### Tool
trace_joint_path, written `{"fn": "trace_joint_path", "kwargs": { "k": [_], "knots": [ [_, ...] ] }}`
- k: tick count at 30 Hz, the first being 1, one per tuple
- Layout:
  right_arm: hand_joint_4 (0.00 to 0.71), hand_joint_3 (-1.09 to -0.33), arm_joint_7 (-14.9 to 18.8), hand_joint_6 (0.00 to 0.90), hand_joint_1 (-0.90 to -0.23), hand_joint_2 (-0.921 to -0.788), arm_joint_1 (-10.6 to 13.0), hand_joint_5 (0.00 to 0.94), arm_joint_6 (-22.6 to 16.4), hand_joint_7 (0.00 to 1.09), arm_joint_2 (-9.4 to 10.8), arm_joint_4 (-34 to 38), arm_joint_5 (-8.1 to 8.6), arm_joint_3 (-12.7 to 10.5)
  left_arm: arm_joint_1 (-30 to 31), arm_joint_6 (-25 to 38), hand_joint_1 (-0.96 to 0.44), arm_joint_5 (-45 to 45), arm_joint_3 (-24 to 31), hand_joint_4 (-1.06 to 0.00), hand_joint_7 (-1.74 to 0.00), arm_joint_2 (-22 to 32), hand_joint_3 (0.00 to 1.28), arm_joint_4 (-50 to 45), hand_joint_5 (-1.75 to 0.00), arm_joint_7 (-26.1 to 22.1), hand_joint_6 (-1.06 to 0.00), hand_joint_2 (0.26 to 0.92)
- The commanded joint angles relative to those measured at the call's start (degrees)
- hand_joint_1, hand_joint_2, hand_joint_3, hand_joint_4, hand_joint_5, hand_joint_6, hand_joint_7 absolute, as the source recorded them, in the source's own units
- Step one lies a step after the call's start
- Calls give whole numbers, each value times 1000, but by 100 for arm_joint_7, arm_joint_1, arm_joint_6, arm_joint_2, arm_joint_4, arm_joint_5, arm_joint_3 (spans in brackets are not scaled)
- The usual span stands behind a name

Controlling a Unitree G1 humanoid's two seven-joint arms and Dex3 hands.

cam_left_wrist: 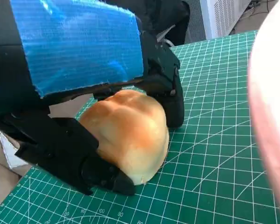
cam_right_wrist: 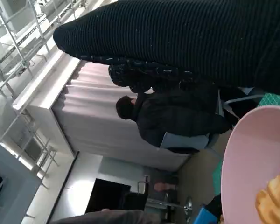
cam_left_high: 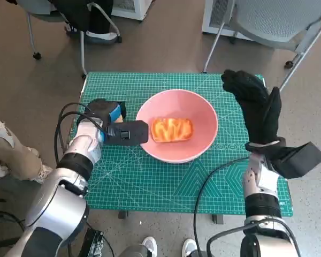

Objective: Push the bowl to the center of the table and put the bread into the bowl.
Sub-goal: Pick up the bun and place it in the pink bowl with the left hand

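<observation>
— Bread sits where?
— On the green mat beside the pink bowl, with the left hand clasped round it. Another piece lies inside.
— Best approach?
— Lift it clear of the rim, then release. The right hand hovers empty, fingers spread.

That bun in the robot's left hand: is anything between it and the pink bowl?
Nothing visible. The left hand grips the bun on the green mat, and only bare mat lies between it and the pink bowl. It would probably need lifting over the bowl's wall, and another bread already lies inside.
</observation>
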Motion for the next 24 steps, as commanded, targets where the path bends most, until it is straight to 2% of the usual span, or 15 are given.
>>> {"fn": "trace_joint_path", "kwargs": {
  "k": [1, 6, 11, 17, 20, 24],
  "knots": [
    [168, -781, 59, 40, -686, -921, 60, 0, 31, 471, 22, 95, 16, 10, -8, -91, 2, -81, 87, -427, -1143, 133, 700, -126, -1685, 26, -642, 637],
    [165, -781, 68, 38, -688, -921, 64, 0, 18, 470, 23, 91, 9, 11, -130, -203, 2, -170, 207, -450, -1121, 240, 639, -371, -1631, 54, -653, 662],
    [164, -780, 87, 38, -693, -921, 48, 0, 20, 471, 13, 130, 15, 0, -190, -254, 2, -286, 388, -605, -1013, 412, 337, -879, -1415, 71, -683, 786],
    [163, -780, 66, 38, -696, -921, 31, 0, 8, 471, 17, 145, -5, 13, 129, -178, 1, -489, 817, -715, -979, 780, 225, -2371, -1277, -41, -702, 817],
    [163, -780, 66, 37, -696, -921, 14, 0, 3, 472, 20, 165, -10, 16, 406, -72, 2, -605, 1083, -732, -966, 959, 213, -3323, -1260, -140, -708, 819],
    [163, -782, 60, 36, -687, -921, -10, 0, -13, 474, 31, 200, -22, 21, 711, 33, 2, -689, 1361, -759, -961, 1097, 109, -4264, -1211, -258, -714, 866]
  ]
}}
